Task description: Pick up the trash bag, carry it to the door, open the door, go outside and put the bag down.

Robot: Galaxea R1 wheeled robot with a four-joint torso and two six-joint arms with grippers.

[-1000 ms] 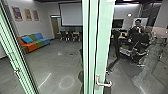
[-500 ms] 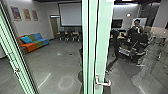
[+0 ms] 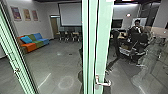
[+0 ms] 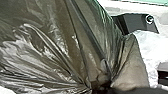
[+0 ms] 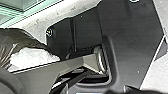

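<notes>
In the left wrist view the dark, glossy trash bag [image 4: 57, 42] fills much of the space, its folds drawn together into a tight bunch where my left gripper [image 4: 100, 87] is shut on it. Part of the same bag [image 5: 25, 37] shows beside the robot's base in the right wrist view. The head view has a pale green door frame [image 3: 103, 45] in front, with a metal lever handle [image 3: 103, 83] low on it. Another green frame [image 3: 16, 60] slants along the left, with a small metal fitting.
A person [image 3: 136, 27] is behind glass at the right, near a dark chair [image 3: 138, 42]. A multicoloured sofa [image 3: 33, 43], chairs with tables and a white screen [image 3: 71, 14] stand farther back. White crumpled material [image 5: 32, 58] lies by the bag.
The head camera has shifted slightly since the earliest frame, then held nearly still. The person's head and arms have moved a little.
</notes>
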